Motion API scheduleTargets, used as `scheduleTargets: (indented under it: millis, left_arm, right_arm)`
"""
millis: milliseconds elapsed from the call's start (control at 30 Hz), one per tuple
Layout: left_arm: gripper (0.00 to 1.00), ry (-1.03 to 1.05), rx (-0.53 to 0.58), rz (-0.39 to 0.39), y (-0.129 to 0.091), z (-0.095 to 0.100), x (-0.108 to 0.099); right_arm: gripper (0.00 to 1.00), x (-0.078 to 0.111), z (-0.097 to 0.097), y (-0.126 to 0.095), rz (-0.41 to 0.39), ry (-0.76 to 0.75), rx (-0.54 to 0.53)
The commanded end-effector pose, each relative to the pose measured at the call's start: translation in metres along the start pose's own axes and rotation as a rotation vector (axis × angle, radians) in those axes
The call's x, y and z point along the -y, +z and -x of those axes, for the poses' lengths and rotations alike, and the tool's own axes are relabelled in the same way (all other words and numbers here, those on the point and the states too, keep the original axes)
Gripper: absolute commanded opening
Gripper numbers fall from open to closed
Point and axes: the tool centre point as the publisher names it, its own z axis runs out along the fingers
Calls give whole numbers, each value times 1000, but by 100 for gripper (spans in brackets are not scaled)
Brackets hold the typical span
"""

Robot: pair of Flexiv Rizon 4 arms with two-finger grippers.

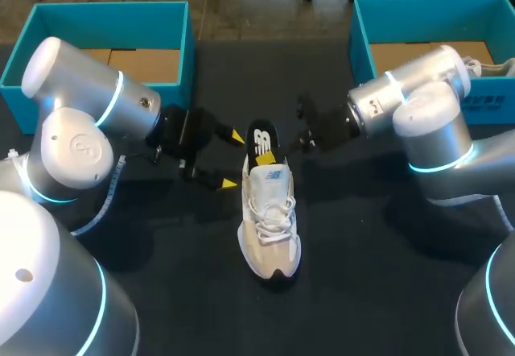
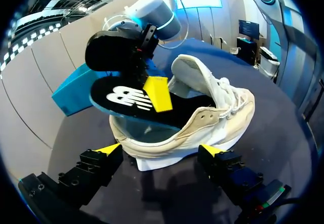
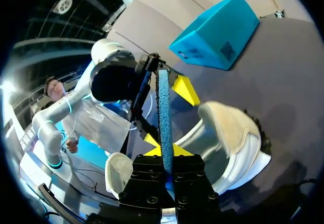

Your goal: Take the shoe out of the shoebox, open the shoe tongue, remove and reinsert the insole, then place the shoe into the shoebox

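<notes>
A white and beige sneaker (image 1: 269, 223) lies mid-table, toe toward the near edge. Its black insole (image 1: 261, 138) with a white logo sticks half out over the heel. My right gripper (image 1: 267, 158) is shut on that insole. In the right wrist view the insole (image 3: 163, 107) shows edge-on, blue-rimmed, clamped in my right gripper (image 3: 163, 153). My left gripper (image 1: 233, 160) stands open just left of the heel. In the left wrist view the sneaker (image 2: 202, 127) lies side-on ahead of my left gripper (image 2: 161, 149), and the right arm's yellow fingertip (image 2: 158, 93) presses on the insole (image 2: 121, 100).
A teal shoebox (image 1: 105, 18) stands at the back left and shows a brown cardboard floor. A second teal shoebox (image 1: 434, 10) stands at the back right with another pale shoe (image 1: 492, 68) inside. Dark table surface surrounds the sneaker.
</notes>
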Motion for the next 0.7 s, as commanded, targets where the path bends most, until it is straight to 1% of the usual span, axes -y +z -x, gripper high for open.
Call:
scheduleTargets:
  millis: [33,167,267,300,333,367,433,467,600,700]
  left_arm:
    - [100,1,0,0,1,0,0]
    - [100,1,0,0,1,0,0]
    - [100,1,0,0,1,0,0]
    - [100,1,0,0,1,0,0]
    - [100,1,0,0,1,0,0]
    - [100,1,0,0,1,0,0]
    - [100,1,0,0,1,0,0]
    - [100,1,0,0,1,0,0]
    - [100,1,0,0,1,0,0]
    - [100,1,0,0,1,0,0]
  right_arm:
    - [0,14,-3,9,-18,41,3]
    - [0,24,-4,12,-22,71,-3]
    - [0,24,-5,12,-23,76,-6]
    - [6,22,-5,12,-23,73,-3]
    - [20,19,-5,11,-23,63,5]
    - [23,17,-6,10,-24,55,14]
    - [34,12,-8,7,-26,40,27]
    - [37,11,-8,6,-29,38,31]
    - [38,5,-7,0,-34,26,43]
    - [36,-2,-5,-4,-42,7,54]
